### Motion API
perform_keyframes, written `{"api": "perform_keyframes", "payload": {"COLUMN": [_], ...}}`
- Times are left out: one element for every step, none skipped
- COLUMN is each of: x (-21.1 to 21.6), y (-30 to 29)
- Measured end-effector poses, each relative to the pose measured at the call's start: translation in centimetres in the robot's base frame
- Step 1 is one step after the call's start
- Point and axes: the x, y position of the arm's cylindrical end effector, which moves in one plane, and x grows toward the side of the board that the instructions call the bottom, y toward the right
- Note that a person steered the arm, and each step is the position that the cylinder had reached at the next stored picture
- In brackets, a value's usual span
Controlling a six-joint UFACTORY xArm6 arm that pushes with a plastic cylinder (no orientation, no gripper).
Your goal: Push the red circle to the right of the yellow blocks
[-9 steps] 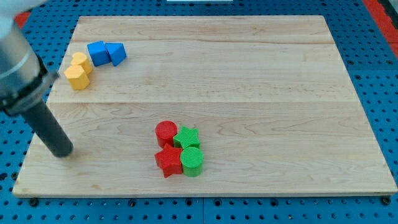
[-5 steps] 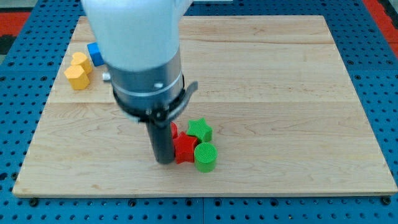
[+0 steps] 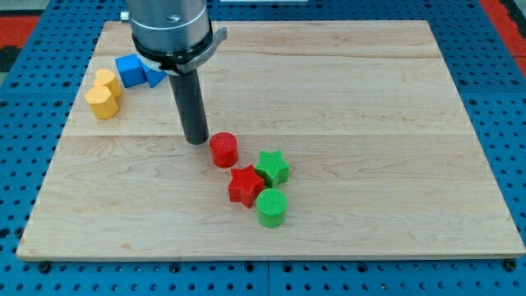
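The red circle (image 3: 223, 150) stands on the wooden board near its middle, toward the view's bottom. My tip (image 3: 196, 141) rests on the board just left of it, slightly above, a small gap apart. The two yellow blocks (image 3: 103, 93) sit touching each other at the view's upper left, far left of the red circle. The rod rises from my tip to the arm's grey collar (image 3: 170, 33) at the view's top.
A red star (image 3: 245, 186), a green star (image 3: 272, 168) and a green circle (image 3: 271, 207) cluster just right of and below the red circle. Two blue blocks (image 3: 134, 71) lie right of the yellow blocks, partly behind the arm.
My tip swept from the board's left edge into the red-green cluster, then moved up. The red circle now stands apart, up and left of the cluster, which shifted right.
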Motion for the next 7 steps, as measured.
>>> {"api": "perform_keyframes", "payload": {"x": [3.7, 4.9, 0.8, -3.9, -4.2, -3.8, -6.5], "y": [1.1, 5.3, 6.2, 4.9, 4.4, 6.6, 5.4]}}
